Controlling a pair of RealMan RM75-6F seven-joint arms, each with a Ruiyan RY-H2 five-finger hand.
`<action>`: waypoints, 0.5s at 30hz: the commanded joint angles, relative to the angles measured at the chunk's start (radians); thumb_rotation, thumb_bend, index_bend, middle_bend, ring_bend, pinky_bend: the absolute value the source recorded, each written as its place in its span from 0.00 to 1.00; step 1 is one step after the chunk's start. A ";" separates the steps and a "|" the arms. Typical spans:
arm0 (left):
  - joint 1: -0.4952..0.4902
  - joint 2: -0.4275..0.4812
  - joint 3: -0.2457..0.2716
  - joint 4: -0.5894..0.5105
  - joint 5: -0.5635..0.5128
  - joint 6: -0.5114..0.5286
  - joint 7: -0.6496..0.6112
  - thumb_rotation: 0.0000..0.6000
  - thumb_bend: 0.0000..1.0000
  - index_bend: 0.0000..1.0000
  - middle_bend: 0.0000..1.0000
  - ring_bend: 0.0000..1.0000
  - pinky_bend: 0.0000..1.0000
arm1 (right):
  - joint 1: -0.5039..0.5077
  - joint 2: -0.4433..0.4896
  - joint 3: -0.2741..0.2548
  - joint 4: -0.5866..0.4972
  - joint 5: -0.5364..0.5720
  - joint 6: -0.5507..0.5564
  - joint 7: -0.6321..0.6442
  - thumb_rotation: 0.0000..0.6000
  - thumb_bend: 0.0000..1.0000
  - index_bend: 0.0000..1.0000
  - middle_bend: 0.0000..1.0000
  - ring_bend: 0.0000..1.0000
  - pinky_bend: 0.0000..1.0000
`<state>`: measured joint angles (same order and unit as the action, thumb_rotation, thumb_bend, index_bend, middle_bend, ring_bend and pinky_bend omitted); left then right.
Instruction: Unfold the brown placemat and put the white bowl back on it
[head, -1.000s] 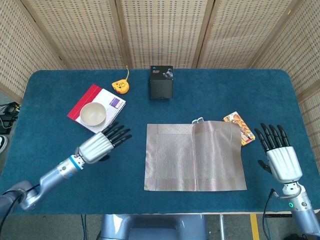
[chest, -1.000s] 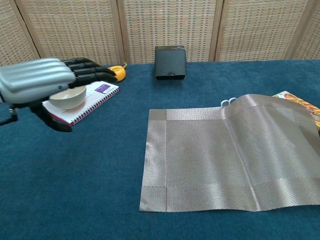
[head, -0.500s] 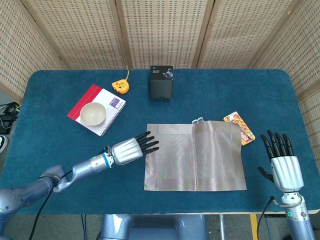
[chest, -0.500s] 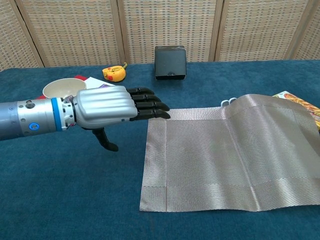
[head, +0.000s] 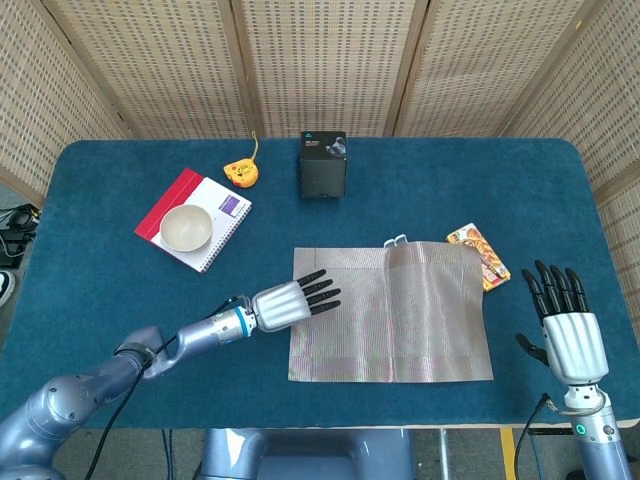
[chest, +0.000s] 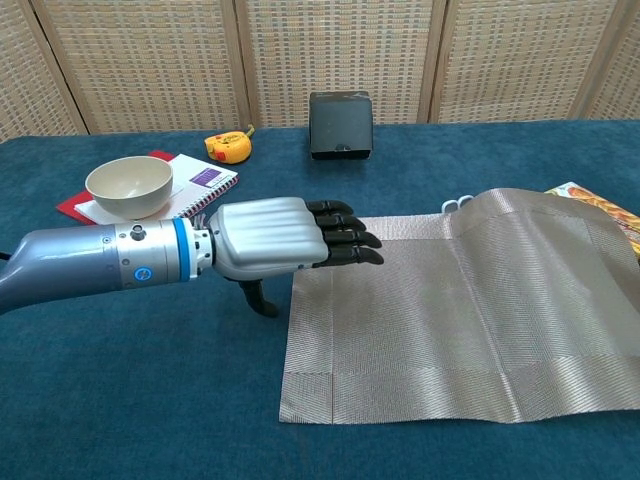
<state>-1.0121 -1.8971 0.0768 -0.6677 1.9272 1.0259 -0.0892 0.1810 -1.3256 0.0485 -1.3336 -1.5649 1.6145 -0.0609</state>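
The brown placemat (head: 390, 315) (chest: 470, 310) lies spread on the blue table, its right part raised in a soft ridge. My left hand (head: 292, 301) (chest: 285, 238) reaches flat over the mat's left edge, fingers straight and holding nothing. The white bowl (head: 186, 228) (chest: 128, 185) stands upright on a red-and-white spiral notebook (head: 225, 222) (chest: 200, 187) at the far left, apart from the hand. My right hand (head: 566, 328) hovers open at the table's front right corner, to the right of the mat, seen only in the head view.
A black box (head: 323, 164) (chest: 341, 124) and a yellow tape measure (head: 242, 172) (chest: 227, 147) sit at the back. A colourful packet (head: 480, 256) (chest: 600, 210) lies by the mat's right edge, and a small white object (head: 397, 240) (chest: 457, 204) peeks out behind the mat.
My left hand has swung from beside the bowl rightward and down to the mat's left edge. The right hand drew back toward the front edge, then held still.
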 joint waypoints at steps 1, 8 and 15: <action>-0.013 -0.019 0.004 0.021 -0.011 -0.005 -0.007 1.00 0.00 0.00 0.00 0.00 0.00 | -0.002 0.002 0.002 -0.004 -0.006 0.002 0.002 1.00 0.00 0.00 0.00 0.00 0.00; -0.024 -0.040 0.016 0.042 -0.027 0.003 -0.014 1.00 0.04 0.00 0.00 0.00 0.00 | -0.006 0.006 0.005 -0.010 -0.018 0.000 0.007 1.00 0.00 0.00 0.00 0.00 0.00; -0.035 -0.052 0.025 0.050 -0.037 0.014 -0.016 1.00 0.32 0.00 0.00 0.00 0.00 | -0.011 0.009 0.008 -0.018 -0.030 0.004 0.009 1.00 0.00 0.00 0.00 0.00 0.00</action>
<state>-1.0470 -1.9488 0.1014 -0.6179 1.8904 1.0391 -0.1058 0.1706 -1.3164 0.0561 -1.3510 -1.5947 1.6180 -0.0520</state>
